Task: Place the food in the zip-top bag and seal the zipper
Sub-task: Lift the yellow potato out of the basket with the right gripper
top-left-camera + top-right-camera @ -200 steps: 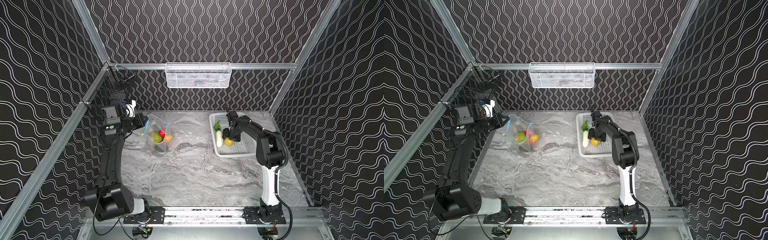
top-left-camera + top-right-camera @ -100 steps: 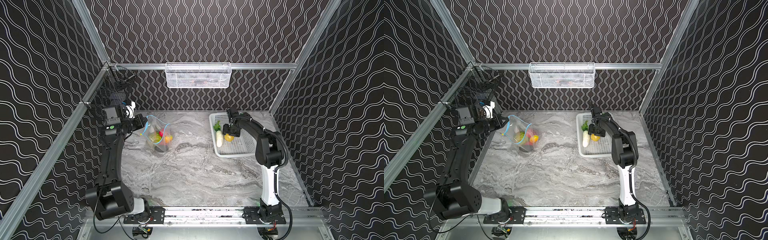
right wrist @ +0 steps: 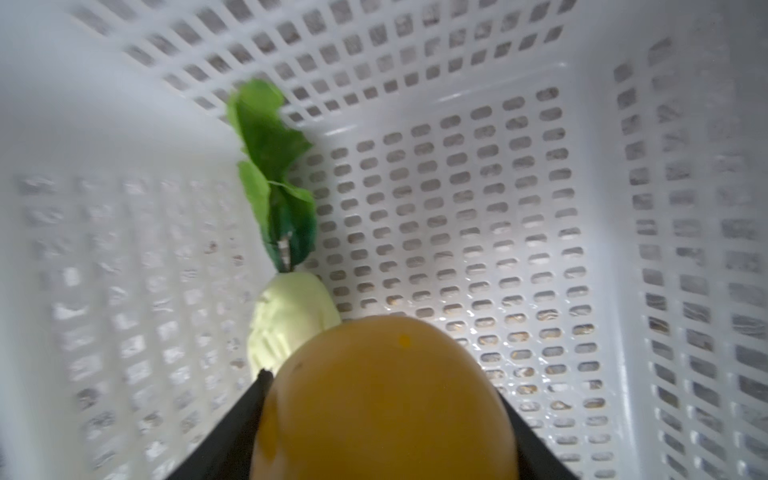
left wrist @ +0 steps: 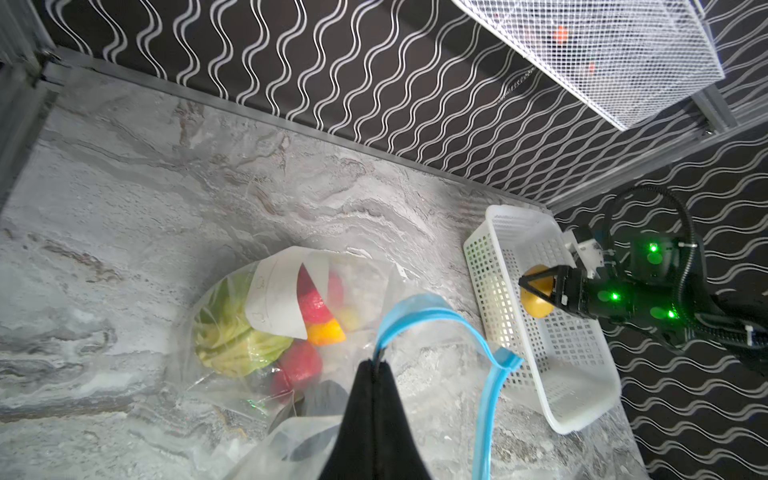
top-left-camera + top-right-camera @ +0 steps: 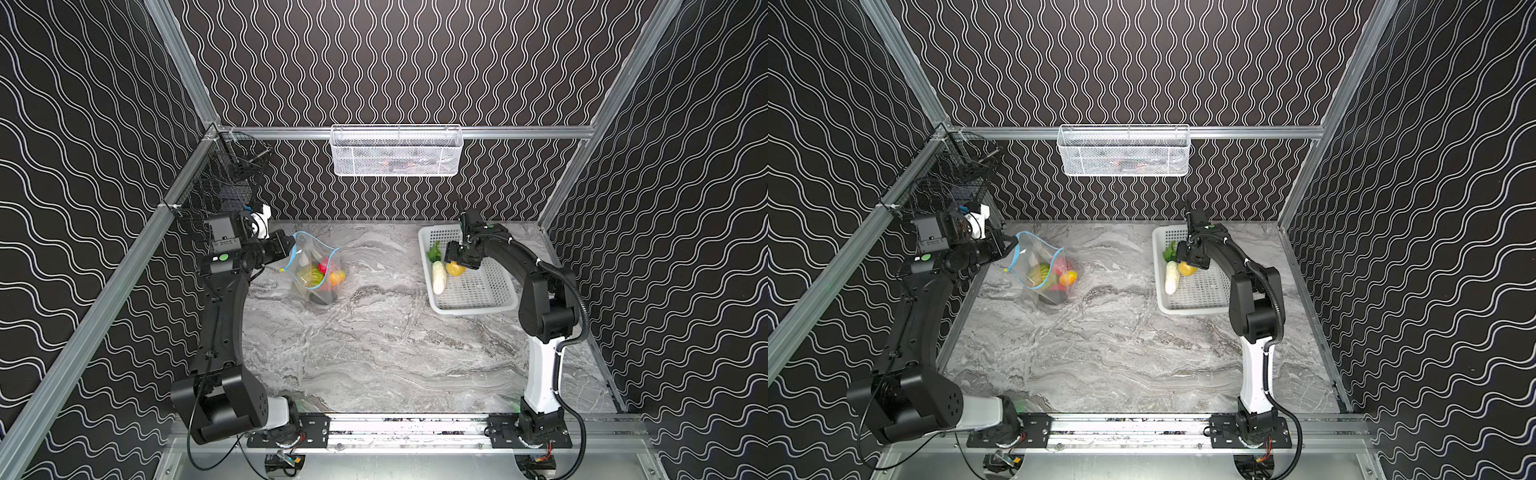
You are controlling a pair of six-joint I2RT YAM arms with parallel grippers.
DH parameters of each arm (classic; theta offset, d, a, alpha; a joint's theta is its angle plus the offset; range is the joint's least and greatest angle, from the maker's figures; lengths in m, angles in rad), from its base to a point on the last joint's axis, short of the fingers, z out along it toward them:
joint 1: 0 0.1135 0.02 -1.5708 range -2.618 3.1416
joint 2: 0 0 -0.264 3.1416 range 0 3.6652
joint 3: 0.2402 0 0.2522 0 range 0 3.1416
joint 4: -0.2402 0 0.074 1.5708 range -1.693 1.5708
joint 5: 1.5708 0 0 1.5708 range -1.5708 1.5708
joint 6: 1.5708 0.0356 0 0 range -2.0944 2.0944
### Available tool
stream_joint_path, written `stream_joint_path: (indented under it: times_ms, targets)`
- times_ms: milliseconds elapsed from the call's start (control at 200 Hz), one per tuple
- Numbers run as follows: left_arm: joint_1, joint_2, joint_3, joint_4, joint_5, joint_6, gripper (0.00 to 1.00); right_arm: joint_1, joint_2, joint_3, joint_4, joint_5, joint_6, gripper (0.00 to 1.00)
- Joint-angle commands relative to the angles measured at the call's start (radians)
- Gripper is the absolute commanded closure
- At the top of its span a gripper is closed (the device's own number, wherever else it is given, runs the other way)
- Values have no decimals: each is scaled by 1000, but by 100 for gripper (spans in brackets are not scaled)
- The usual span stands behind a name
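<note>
The clear zip-top bag (image 5: 316, 266) stands on the marble table at the back left, its mouth wide open. My left gripper (image 4: 376, 361) is shut on the bag's blue zipper (image 4: 419, 316) strip and holds that rim up. A green cabbage (image 4: 232, 332), red fruits (image 4: 299, 361), an orange one (image 4: 326, 332) and a dark avocado-like one (image 4: 328, 399) lie inside. Over the white basket (image 5: 478, 303), my right gripper (image 3: 382, 386) is shut on the yellow potato (image 3: 382, 415), raised off the basket floor. The white radish (image 5: 438, 276) lies along the basket's left wall.
A white wire basket (image 5: 395, 151) hangs on the back wall above the table. A black wire rack (image 5: 220, 187) sits in the back left corner beside my left arm. The arms' base rail (image 5: 415, 428) runs along the front edge.
My right gripper has lifted the yellow potato up off the basket floor. The left gripper has kept its hold while the bag's mouth spread a little wider.
</note>
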Motion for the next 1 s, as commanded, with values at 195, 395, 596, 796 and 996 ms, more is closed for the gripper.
stream_joint_path:
  times_ms: [195,395,596,796,996]
  targets:
    - [1,24,100,-79,11,127,100,1,-39,33,63,-97,99,57]
    - [1,59,115,-98,36,156,100,1,-94,-9,131,-87,163,57]
    - [1,51,75,-59,47,176,100,4,-132,-12,140,-102,200,62]
    - [1,50,22,-11,66,141,100,21,-168,-16,144,-87,216,63]
    - [1,53,0,-8,82,121,100,70,-170,7,189,-82,239,63]
